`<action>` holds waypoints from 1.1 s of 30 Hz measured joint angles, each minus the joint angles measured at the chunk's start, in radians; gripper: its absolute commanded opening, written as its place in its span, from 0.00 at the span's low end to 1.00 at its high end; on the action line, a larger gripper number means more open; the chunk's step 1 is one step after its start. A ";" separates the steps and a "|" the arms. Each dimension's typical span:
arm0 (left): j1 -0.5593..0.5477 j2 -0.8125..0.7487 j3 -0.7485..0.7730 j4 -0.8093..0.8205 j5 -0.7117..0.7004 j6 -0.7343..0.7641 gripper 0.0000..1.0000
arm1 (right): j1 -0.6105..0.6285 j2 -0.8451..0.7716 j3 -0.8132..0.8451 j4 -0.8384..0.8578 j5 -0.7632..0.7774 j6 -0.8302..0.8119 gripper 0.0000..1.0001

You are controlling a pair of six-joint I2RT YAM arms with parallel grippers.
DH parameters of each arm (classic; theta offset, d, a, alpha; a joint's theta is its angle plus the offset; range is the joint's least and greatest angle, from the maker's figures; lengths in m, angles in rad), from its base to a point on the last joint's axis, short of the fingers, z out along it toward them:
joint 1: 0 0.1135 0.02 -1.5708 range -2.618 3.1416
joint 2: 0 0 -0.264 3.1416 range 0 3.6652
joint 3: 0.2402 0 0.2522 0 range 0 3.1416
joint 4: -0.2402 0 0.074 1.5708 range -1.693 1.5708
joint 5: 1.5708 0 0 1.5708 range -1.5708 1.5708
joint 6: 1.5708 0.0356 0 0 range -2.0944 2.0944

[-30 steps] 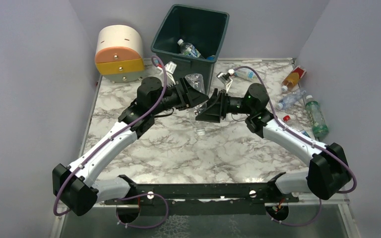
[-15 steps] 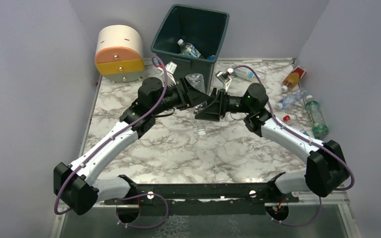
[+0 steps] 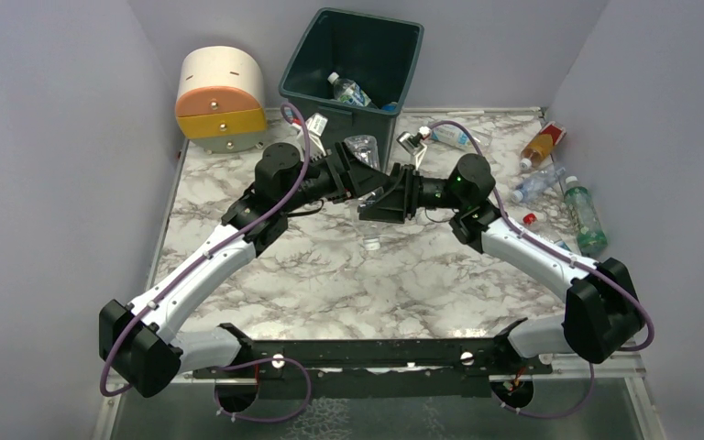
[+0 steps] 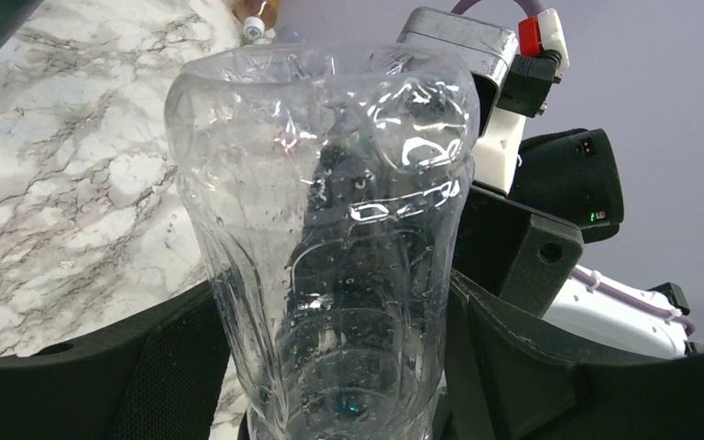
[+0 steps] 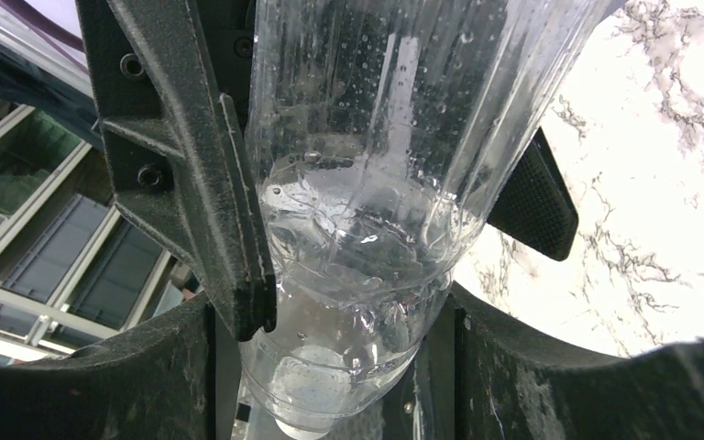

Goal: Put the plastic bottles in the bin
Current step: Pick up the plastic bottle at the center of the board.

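Note:
A clear plastic bottle (image 3: 363, 149) hangs above the middle of the table, base up and cap end down. My left gripper (image 3: 365, 180) comes at it from the left and my right gripper (image 3: 388, 189) from the right. In the left wrist view the bottle (image 4: 330, 229) fills the span of the left gripper (image 4: 333, 357), its sides against both fingers. In the right wrist view the bottle's shoulder (image 5: 367, 211) sits in the right gripper (image 5: 335, 367), which is shut on it. The dark green bin (image 3: 330, 102) stands just behind, with a bottle (image 3: 348, 90) inside.
A cream, orange and yellow drawer unit (image 3: 222, 96) stands at the back left. Several bottles lie along the right wall: an orange one (image 3: 541, 145), a clear one (image 3: 536, 183) and a green one (image 3: 584, 215). Another bottle (image 3: 449, 136) lies right of the bin.
My right gripper has moved in towards the bottle and its jaws have closed round it. The left gripper has stayed at the bottle, and both arms have shifted slightly towards the bin.

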 measured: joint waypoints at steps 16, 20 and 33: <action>0.000 0.029 0.231 -0.234 -0.166 0.174 0.99 | 0.000 0.000 0.019 -0.067 0.009 -0.066 0.56; 0.000 0.018 0.308 -0.314 -0.237 0.229 0.99 | 0.000 0.004 0.102 -0.196 0.041 -0.134 0.56; 0.000 -0.271 0.291 -0.398 -0.396 0.323 0.99 | -0.092 0.408 0.923 -0.618 0.152 -0.327 0.56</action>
